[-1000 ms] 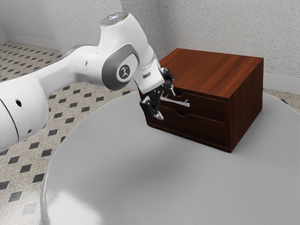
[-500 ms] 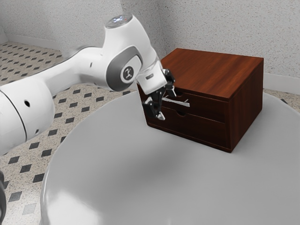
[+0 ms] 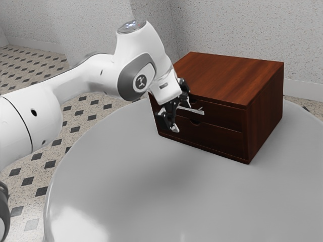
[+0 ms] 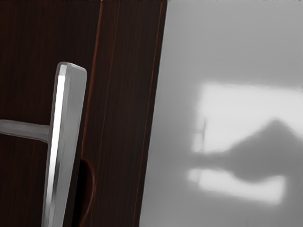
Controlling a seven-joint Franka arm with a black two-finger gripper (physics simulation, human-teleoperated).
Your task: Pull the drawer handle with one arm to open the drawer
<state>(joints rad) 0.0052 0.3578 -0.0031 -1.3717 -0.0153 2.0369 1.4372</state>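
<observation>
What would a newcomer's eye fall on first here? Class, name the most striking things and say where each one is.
The big white arm reaches in from the exterior view's left, its black gripper right at the silver handle of the upper drawer. The dark wooden drawer box stands on the round grey table, toward its far side.

We see a round grey table [image 3: 151, 201] taking up the near part of the scene. To its left lies a floor [image 3: 30, 65] of pale speckled tiles set with small dark diamonds. Speckled grey walls [image 3: 242, 25] meet in a far corner, and a white baseboard [image 3: 303, 89] runs along their foot.
</observation>
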